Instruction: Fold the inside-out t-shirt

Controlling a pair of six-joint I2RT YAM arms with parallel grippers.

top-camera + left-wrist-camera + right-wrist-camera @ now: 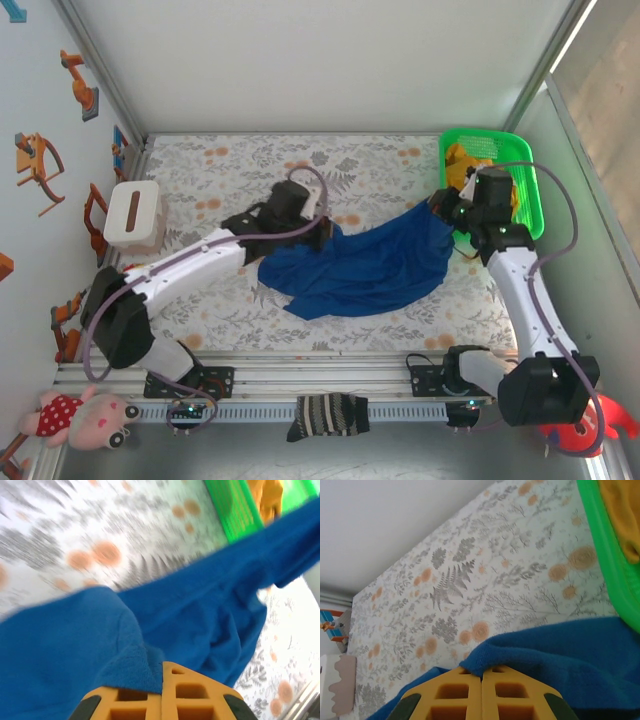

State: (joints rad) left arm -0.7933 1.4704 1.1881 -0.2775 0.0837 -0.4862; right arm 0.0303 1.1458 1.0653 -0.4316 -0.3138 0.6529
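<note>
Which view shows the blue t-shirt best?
Top external: the t-shirt shows whole, its outline clear against the floral table. The wrist views give close-ups of blue cloth, blurred on the left, one edge on the right.

One blue t-shirt (360, 265), one yellow garment (460, 160) and one striped sock (328, 415). One green basket (527, 190) and one white box (135, 215). Two robot arms, left arm (190, 265) and right arm (525, 290); two soft toys, pink toy (85, 418) and red toy (590, 432).
</note>
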